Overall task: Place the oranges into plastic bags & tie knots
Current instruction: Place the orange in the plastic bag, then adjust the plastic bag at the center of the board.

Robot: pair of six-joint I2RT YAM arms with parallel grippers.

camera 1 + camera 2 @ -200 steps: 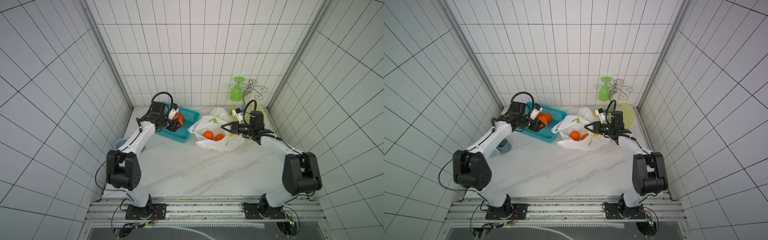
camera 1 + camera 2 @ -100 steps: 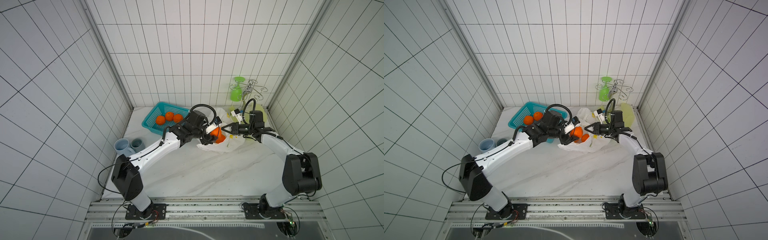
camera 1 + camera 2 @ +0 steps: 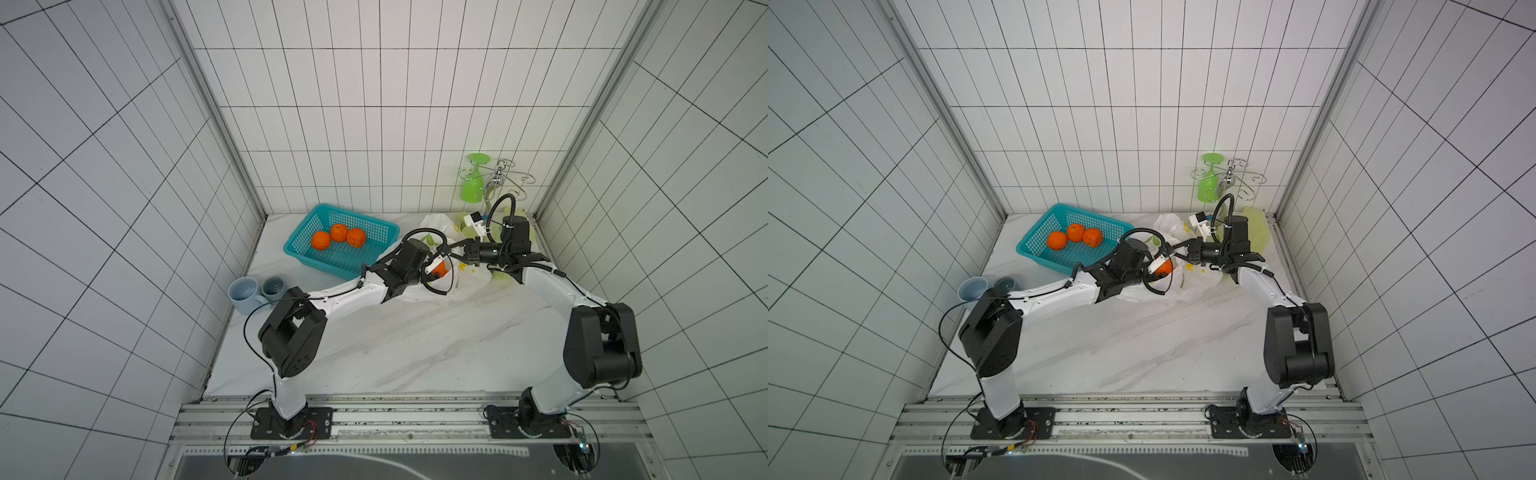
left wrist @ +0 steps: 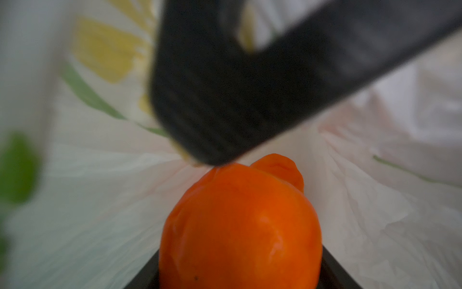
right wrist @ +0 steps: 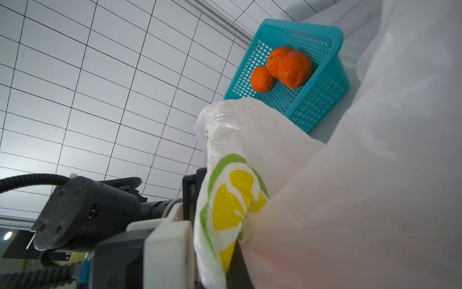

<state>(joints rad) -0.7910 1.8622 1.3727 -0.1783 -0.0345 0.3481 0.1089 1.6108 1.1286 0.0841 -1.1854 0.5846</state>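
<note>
My left gripper (image 3: pixel 437 262) seems to pinch an orange (image 4: pixel 240 225) at the mouth of the white bag (image 3: pixel 432 293), though the close view is blurred. My right gripper (image 3: pixel 453 249), pressed together, holds that bag's rim. Three more oranges (image 3: pixel 339 232) sit in the teal basket (image 3: pixel 376 251).

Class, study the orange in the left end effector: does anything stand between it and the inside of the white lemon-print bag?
Nothing visible does. The orange in the left end effector is inside the mouth of the white lemon-print bag, with plastic around it; the right end effector grips the rim.
</note>
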